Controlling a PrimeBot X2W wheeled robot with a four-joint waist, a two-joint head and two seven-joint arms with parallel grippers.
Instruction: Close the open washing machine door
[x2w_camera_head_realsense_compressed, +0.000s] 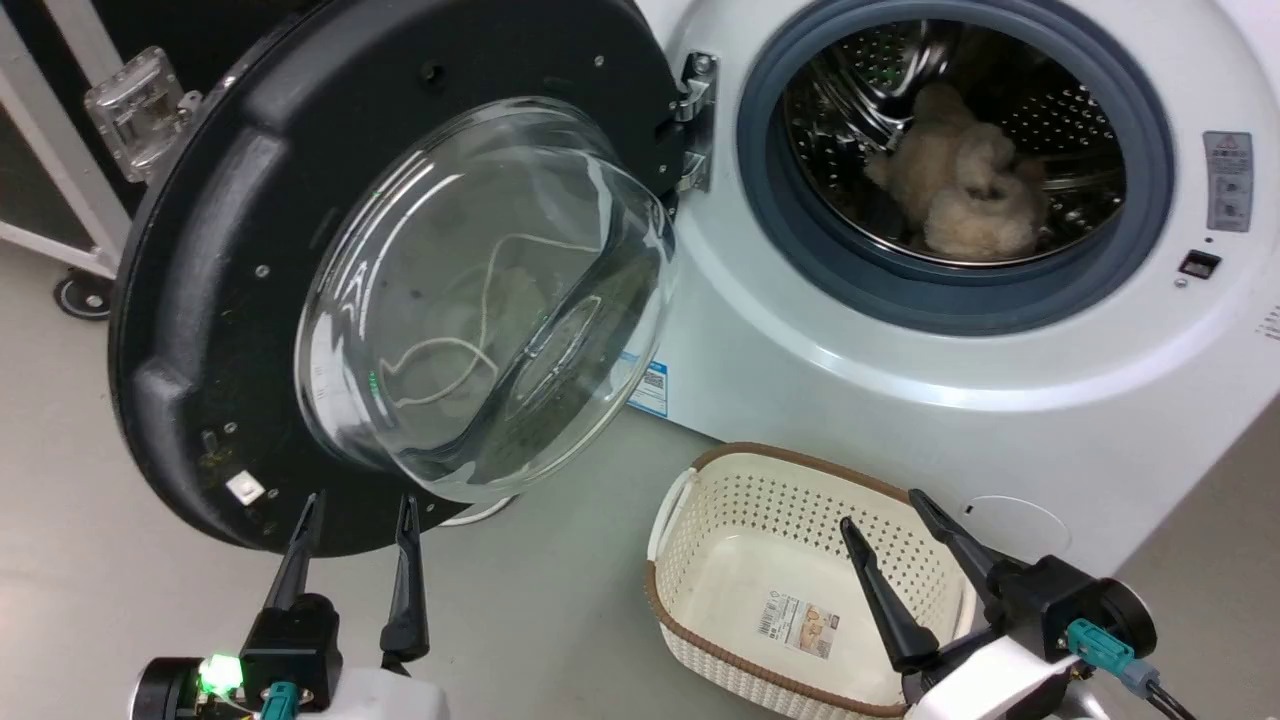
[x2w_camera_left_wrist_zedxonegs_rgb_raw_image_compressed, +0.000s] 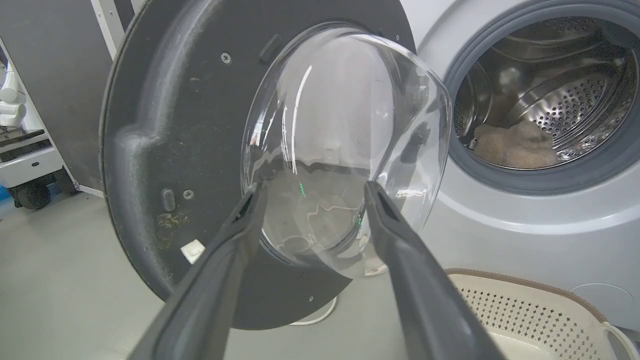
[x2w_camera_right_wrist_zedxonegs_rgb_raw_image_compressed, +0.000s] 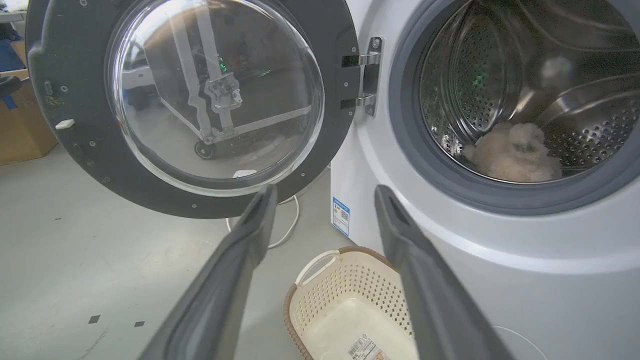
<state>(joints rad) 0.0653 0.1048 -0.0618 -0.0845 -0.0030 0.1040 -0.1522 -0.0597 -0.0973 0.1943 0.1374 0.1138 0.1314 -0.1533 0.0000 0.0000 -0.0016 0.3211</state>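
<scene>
No closing has been done yet. The washing machine door (x2w_camera_head_realsense_compressed: 200, 300) is swung wide on its hinge (x2w_camera_head_realsense_compressed: 695, 120) at the left edge of the washing machine (x2w_camera_head_realsense_compressed: 800, 350) front, and the drum is left uncovered. The left gripper (x2w_camera_head_realsense_compressed: 360, 500) is held at the door's lower rim, jaws parted and empty; contact cannot be told. The right gripper (x2w_camera_head_realsense_compressed: 880, 508), likewise parted and empty, is held over the basket (x2w_camera_head_realsense_compressed: 700, 480). The whole swing remains.
</scene>
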